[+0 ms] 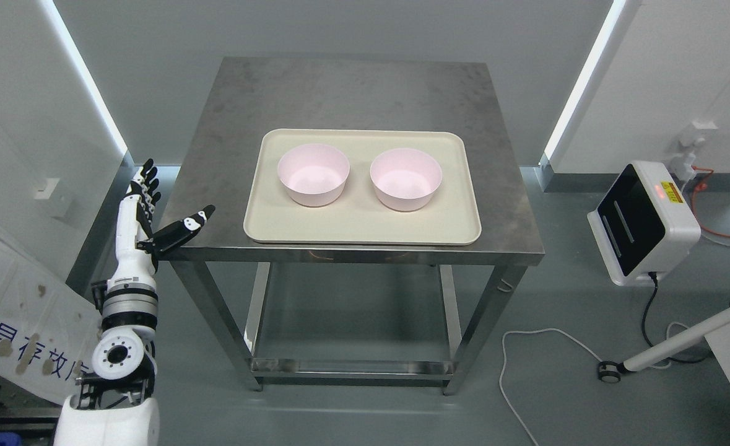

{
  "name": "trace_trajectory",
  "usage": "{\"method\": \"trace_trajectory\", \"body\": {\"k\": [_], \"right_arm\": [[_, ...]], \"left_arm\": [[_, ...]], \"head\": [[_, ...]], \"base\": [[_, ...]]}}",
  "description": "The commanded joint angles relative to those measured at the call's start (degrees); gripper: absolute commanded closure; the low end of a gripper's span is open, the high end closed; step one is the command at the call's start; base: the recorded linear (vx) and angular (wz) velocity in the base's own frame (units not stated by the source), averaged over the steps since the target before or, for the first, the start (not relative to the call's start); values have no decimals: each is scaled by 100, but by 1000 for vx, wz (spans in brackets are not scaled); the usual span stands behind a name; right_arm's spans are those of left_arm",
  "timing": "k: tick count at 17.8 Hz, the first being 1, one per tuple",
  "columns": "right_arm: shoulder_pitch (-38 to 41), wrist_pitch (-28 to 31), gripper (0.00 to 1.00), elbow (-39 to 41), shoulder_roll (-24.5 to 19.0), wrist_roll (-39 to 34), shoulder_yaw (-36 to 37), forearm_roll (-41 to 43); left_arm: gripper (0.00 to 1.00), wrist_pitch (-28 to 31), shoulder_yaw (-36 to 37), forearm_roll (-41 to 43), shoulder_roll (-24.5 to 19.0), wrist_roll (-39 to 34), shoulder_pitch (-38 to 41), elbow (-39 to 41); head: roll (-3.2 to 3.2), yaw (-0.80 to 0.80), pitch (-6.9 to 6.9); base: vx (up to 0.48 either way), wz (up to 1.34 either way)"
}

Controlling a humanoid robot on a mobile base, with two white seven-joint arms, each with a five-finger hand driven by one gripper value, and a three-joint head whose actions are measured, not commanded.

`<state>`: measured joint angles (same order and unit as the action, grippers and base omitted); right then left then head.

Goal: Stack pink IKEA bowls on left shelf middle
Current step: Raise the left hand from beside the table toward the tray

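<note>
Two pink bowls, the left bowl (313,174) and the right bowl (405,178), sit side by side, apart, on a cream tray (365,232) on a metal table (352,87). The left hand (154,214) is up beside the table's left edge, fingers spread, holding nothing.

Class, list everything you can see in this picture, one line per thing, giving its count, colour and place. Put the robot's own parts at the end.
pink bowls: two, pale pink, upright and side by side on the tray, apart, not stacked
tray: one, cream, on the table top
metal table: one, grey steel, centre, with a lower shelf
white device: one, white with a black panel, on the floor at right
cables: white, black and orange, on the floor at right
wall socket: one, white, right wall
left hand: one, white and black, fingers spread, holding nothing, beside the table's left edge
right hand: not in view
</note>
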<state>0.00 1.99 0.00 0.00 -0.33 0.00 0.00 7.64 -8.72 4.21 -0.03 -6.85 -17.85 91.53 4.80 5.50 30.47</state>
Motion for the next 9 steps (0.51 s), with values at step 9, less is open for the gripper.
{"method": "trace_trajectory", "body": {"k": [9], "right_arm": [[9,3,0,193,100,-2,62,0]], "left_arm": [[0,-2205,-167,624,-937,482,-641,-1542]], "head": [[0,0,0]], "base": [[0,0]]}}
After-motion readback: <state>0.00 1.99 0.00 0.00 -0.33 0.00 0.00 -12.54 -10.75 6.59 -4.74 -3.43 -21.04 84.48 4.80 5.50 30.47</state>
